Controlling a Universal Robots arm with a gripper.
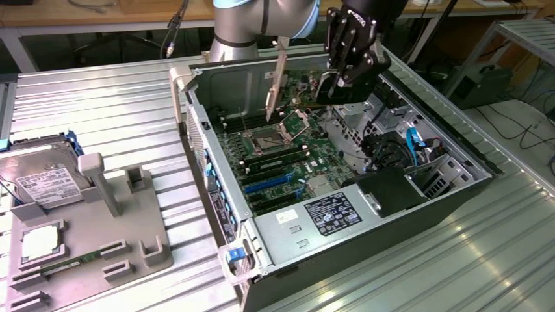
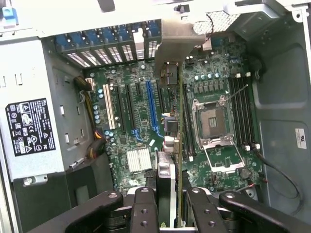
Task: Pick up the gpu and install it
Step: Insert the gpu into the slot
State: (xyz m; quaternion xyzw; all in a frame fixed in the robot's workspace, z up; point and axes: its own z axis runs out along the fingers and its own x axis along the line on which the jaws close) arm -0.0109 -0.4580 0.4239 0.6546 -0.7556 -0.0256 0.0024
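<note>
My gripper point(image 1: 345, 83) hangs over the open computer case point(image 1: 221, 195), shut on the gpu point(image 1: 305, 96). The thin dark card stands on edge above the motherboard point(image 1: 282, 153), its long silver bracket point(image 1: 279, 81) facing the case's rear wall. In the wrist view the gpu point(image 2: 178, 145) appears edge-on between the two black fingers point(image 2: 145, 208), with its bracket point(image 2: 177, 41) near the rear slot covers. It floats above the board near the empty processor socket point(image 2: 214, 121), off to one side of the blue expansion slot point(image 2: 151, 104).
A grey fixture point(image 1: 130, 227) on the exterior view's left carries a silver hard drive point(image 1: 39, 175), a processor chip point(image 1: 39, 242) and a green memory stick point(image 1: 65, 265). Inside the case sit a power supply point(image 1: 334, 211), cables point(image 1: 390, 149) and a drive cage point(image 1: 438, 172).
</note>
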